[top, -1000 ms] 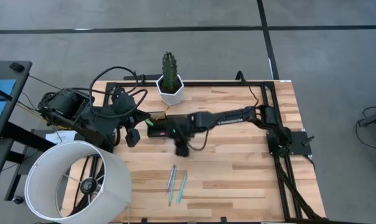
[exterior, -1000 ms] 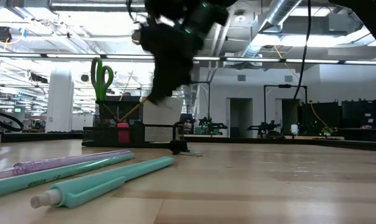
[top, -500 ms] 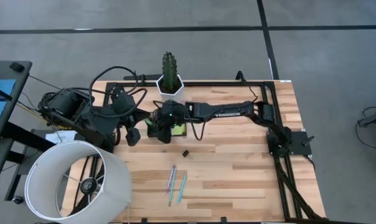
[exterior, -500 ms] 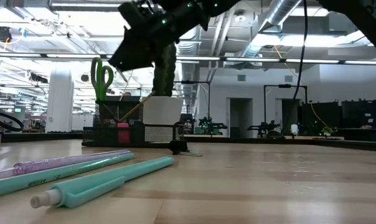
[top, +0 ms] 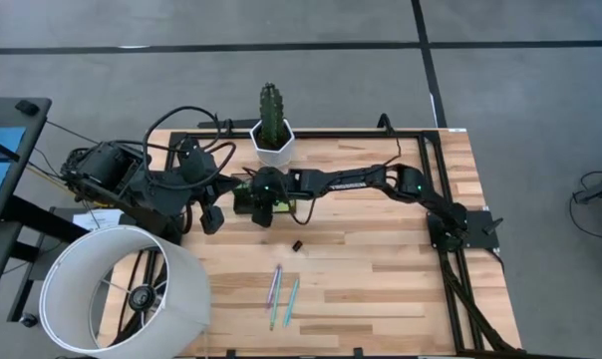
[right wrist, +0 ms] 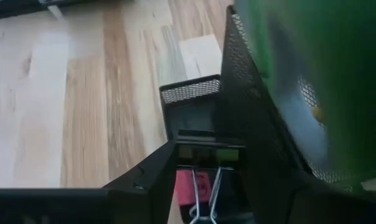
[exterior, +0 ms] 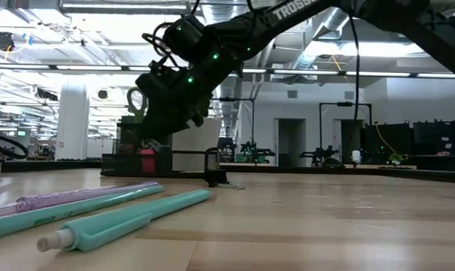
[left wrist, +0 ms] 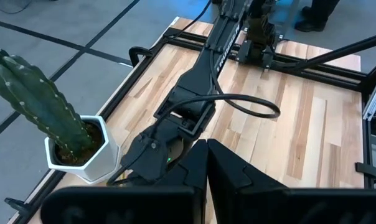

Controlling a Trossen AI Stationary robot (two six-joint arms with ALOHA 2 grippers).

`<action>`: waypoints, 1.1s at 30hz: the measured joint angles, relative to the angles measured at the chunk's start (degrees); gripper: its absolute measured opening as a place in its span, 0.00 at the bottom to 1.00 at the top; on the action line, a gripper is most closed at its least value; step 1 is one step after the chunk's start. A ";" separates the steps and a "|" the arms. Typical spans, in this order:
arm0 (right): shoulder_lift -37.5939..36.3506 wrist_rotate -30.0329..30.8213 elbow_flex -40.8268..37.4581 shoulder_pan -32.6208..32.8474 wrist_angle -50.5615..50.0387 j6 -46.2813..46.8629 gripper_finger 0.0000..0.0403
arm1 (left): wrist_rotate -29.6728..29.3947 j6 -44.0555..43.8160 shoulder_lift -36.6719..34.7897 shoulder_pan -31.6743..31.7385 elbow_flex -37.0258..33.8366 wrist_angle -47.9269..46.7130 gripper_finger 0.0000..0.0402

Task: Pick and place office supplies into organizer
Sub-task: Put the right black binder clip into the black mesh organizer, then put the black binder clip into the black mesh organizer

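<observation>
The right end effector [top: 262,198] hangs low over the organizer [right wrist: 203,112], fingers spread around a binder clip [right wrist: 203,200] so it falls inside. The left end effector [left wrist: 205,180], pressed together, waits beside the organizer. Another clip [top: 296,244] and three pens [top: 282,295] lie on the tabletop [top: 381,279], well apart from the organizer.

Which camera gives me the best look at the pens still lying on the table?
The low view: the teal pens and purple pen lie large, right up front. The high view shows them only as thin slivers. Neither wrist view shows them.
</observation>
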 joint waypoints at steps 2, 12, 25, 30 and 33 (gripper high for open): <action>0.54 -0.06 0.04 0.02 0.89 -0.12 0.42 | 0.00 0.00 0.00 0.02 0.00 -0.02 0.00; 0.53 -0.18 0.03 0.21 0.88 -4.63 0.56 | 0.04 0.00 0.00 0.02 0.00 -0.01 0.00; -11.57 -15.98 0.07 2.99 -30.72 14.92 0.53 | 0.13 0.00 0.00 0.00 0.02 -0.32 0.00; -11.07 -8.35 0.03 5.80 -35.85 19.76 0.53 | -0.02 -0.02 0.00 0.01 0.02 -0.20 0.00; -8.47 -8.71 0.03 7.51 -35.83 20.12 0.55 | 0.00 0.00 0.00 0.00 0.02 -0.17 0.00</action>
